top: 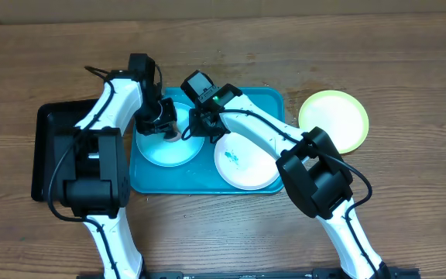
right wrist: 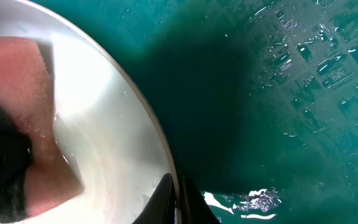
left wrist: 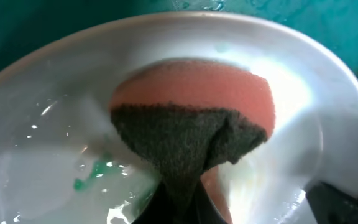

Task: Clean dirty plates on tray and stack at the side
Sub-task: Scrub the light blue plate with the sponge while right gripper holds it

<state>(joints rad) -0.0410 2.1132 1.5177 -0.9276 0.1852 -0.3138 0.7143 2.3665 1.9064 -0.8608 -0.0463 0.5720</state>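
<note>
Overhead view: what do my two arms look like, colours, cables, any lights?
Both are alike. The left arm and right arm have slim white links joined by chunky black boxy housings, with a thin black cable running along the white links. Each ends in a black wrist and a black pincer: left pincer, right pincer. A small green light glows on the right wrist only.

Salmon-pink sponge [left wrist: 191, 99], dark grey-green scouring face; mint-blue plate [top: 157, 151] and white plate [top: 248, 164] both show teal smears; yellow-green plate [top: 334, 120]; turquoise tray [top: 272, 98].
</note>
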